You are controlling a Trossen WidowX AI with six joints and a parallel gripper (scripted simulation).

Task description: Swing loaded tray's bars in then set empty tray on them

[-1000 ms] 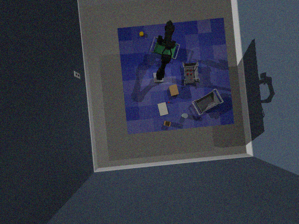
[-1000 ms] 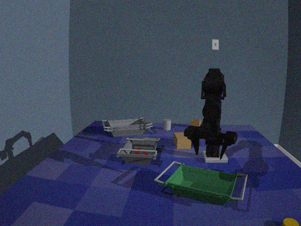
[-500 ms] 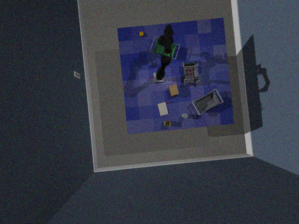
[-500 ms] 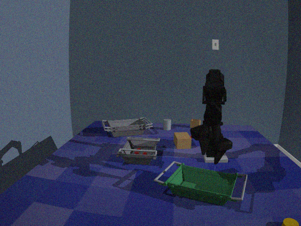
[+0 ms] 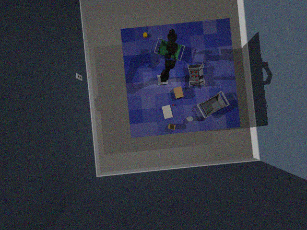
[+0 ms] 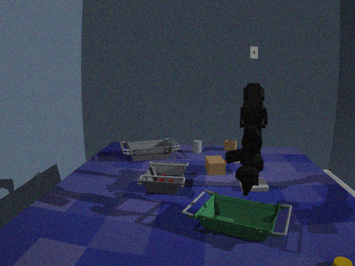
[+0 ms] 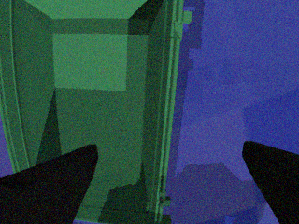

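We had the gripper (image 5: 170, 55) (image 6: 246, 190) (image 7: 170, 151) wide open with nothing between its fingers, low over the green tray (image 5: 162, 48) (image 6: 243, 231) (image 7: 93, 61). In the wrist view, one finger showed over the green tray's inside and the other beyond its long side wall. We could not tell whether either touched it. Its two pale bars stuck outward, one at each end.

Our loaded tray (image 5: 189, 74) (image 6: 162, 187), grey with red blocks (image 5: 196, 79) (image 6: 171, 180) inside, stood on the blue patchwork mat (image 5: 146, 98) (image 6: 114, 229), near the green tray and apart from it. It had a bar at each end, and no tray sat on top of it. We saw a second grey tray (image 5: 212, 105) (image 6: 150, 157) farther off, toward a corner of the mat.

Near the arm's white base plate (image 5: 159, 83) (image 6: 265, 188) we had an orange block (image 5: 178, 92) (image 6: 214, 165). A white cylinder (image 5: 189, 119) (image 6: 197, 146) stood near the second grey tray, and a yellow cylinder (image 5: 145, 34) (image 6: 342, 261) was near the mat's edge. We could read no lettering through the grain.
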